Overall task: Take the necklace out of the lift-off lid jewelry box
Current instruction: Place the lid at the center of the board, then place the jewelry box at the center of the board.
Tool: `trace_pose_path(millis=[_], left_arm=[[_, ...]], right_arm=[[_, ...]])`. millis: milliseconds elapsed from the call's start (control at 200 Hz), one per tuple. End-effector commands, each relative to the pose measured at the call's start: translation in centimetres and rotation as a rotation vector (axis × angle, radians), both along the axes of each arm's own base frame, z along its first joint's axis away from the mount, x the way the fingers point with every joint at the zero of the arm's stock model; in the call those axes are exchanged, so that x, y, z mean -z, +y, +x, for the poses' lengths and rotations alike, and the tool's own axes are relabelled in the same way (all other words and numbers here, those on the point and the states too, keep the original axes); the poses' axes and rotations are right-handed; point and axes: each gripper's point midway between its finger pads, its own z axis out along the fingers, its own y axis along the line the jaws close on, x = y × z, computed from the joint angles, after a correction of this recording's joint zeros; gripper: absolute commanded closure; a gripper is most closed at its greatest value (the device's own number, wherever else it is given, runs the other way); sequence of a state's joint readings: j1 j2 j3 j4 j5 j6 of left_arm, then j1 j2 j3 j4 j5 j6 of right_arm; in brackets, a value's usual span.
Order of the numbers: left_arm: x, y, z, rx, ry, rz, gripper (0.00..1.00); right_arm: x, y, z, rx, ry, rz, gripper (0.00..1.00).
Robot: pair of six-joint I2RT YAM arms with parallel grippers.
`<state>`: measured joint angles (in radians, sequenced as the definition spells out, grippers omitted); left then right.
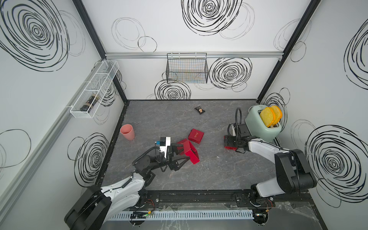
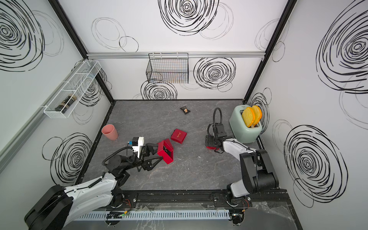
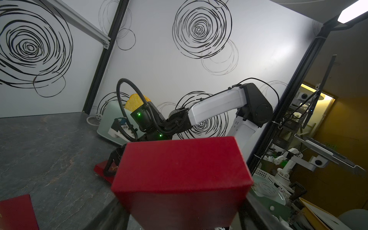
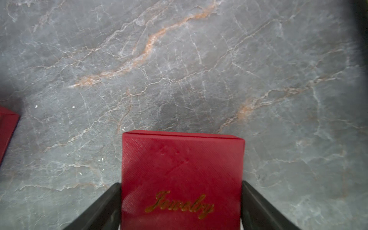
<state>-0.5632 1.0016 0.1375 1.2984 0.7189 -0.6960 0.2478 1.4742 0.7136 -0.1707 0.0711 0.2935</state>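
Looking into the tilted jewelry box (image 2: 168, 159) in a top view, we make out a faint pale thread on its dark lining, which we take for the necklace (image 2: 165, 150); it is too fine to trace further. The chain lies inside the box, and the box is clamped between the fingers of the left tool (image 2: 160, 153), its open mouth turned partly upward. The left wrist view gives only the box's plain red outer walls. They fill the lower middle and hide the lining and the chain.

The lid (image 4: 182, 169), red with gold "Jewelry" script, lies flat on the bench (image 1: 209, 175) well to the right of the box. The right wrist view shows the right tool (image 4: 180, 184) astride it, one black finger along each side edge. Whether they press on the lid or stand just clear we cannot tell. From above, that tool covers nearly all of the lid, leaving a red sliver.

Between box and lid, a little farther back, rests a second closed red box (image 1: 196, 136). Behind the right tool stands a mint toaster (image 1: 262, 127) with two yellow bread slices (image 1: 268, 116); in the left wrist view the right arm crosses in front of it. A pink cup (image 1: 127, 131) stands at the bench's left edge, and a small dark packet (image 1: 199, 110) lies near the back.
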Motion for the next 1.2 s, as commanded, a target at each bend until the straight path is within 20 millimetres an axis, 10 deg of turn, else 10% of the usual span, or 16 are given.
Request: trace_pose_path(millis=[0, 225, 330, 505, 765, 1196], left_arm=[[-1.5, 0.0, -1.1, 0.041, -0.074, -0.042, 0.32], [-1.9, -0.3, -1.4, 0.072, -0.075, -0.059, 0.32], [-1.9, -0.4, -1.7, 0.089, -0.078, -0.059, 0.31], [-2.5, -0.6, -2.3, 0.126, -0.1, -0.059, 0.31], [-3.3, -1.2, -4.0, 0.214, -0.146, -0.058, 0.3], [-4.2, -2.4, -6.6, 0.366, -0.211, -0.068, 0.29]], right_arm=[[-1.1, -0.1, 0.3, -0.014, -0.013, -0.039, 0.04], [-2.4, 0.7, 0.1, -0.039, -0.04, -0.045, 0.0], [-4.8, 4.4, -0.2, -0.164, -0.1, 0.035, 0.05], [-13.0, 13.7, -4.1, -0.566, -0.274, 0.399, 0.12], [-24.7, 18.0, -14.2, -1.042, -0.628, 0.791, 0.32], [-25.1, 21.7, -20.7, -1.281, -0.565, 0.845, 0.52]])
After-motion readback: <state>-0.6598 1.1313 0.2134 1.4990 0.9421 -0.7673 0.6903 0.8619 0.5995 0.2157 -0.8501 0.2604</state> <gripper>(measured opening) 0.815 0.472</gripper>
